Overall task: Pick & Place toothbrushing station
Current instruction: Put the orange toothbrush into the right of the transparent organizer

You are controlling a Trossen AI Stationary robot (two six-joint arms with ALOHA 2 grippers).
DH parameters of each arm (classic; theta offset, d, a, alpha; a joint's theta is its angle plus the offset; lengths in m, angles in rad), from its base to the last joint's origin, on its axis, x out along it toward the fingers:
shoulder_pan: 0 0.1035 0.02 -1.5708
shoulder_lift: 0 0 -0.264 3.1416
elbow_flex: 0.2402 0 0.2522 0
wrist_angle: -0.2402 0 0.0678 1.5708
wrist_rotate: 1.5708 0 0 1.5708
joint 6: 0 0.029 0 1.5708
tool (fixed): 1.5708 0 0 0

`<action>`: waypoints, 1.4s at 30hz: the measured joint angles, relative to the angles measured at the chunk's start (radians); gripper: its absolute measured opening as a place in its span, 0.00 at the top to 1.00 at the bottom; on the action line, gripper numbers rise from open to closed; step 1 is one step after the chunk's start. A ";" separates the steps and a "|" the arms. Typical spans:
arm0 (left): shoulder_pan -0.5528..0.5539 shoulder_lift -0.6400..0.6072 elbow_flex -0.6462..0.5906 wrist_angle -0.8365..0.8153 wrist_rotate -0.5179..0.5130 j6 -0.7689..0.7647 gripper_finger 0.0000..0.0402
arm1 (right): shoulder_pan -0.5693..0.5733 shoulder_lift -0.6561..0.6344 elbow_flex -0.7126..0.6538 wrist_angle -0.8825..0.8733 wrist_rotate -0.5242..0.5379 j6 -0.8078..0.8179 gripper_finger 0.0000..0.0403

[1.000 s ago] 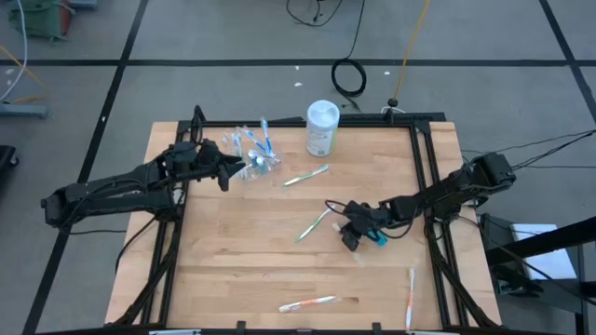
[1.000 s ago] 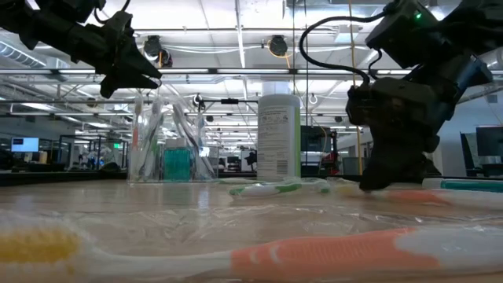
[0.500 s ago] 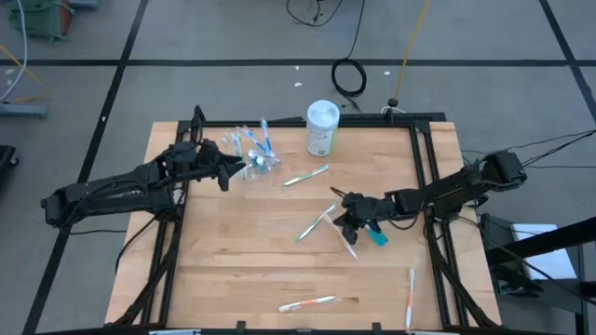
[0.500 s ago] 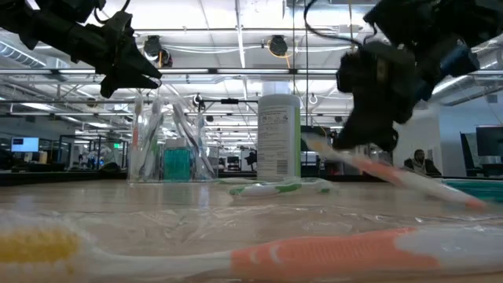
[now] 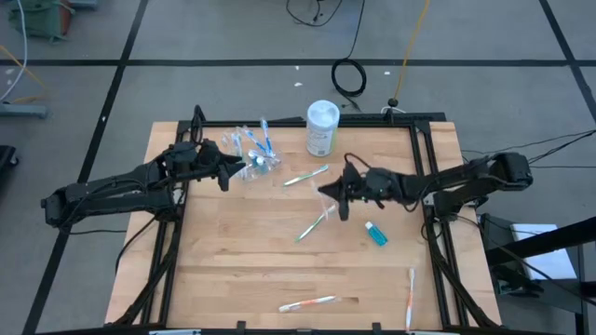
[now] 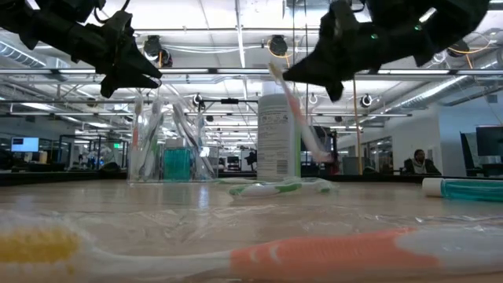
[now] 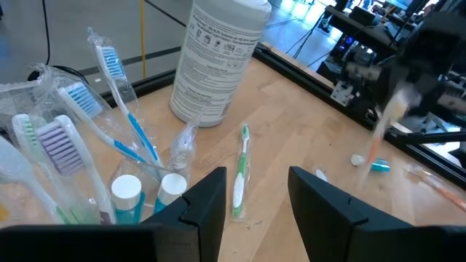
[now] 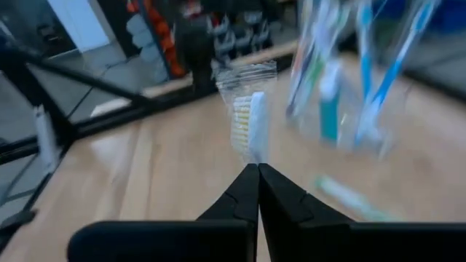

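Your right gripper (image 5: 337, 193), mid-frame, is clenched on a wrapped toothbrush (image 8: 248, 124); keep it upright and steer toward the clear cup (image 5: 253, 160) at upper left, where the left gripper (image 5: 226, 170) waits, released.

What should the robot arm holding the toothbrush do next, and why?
Probably carry it on toward the clear cup. The right gripper is shut on an orange-handled toothbrush, lifted off the table, and the cup already holds other brushes.
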 joint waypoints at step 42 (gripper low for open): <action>-0.008 0.000 0.000 -0.002 0.001 0.005 0.62 | -0.322 0.750 0.769 0.269 0.050 -0.316 1.00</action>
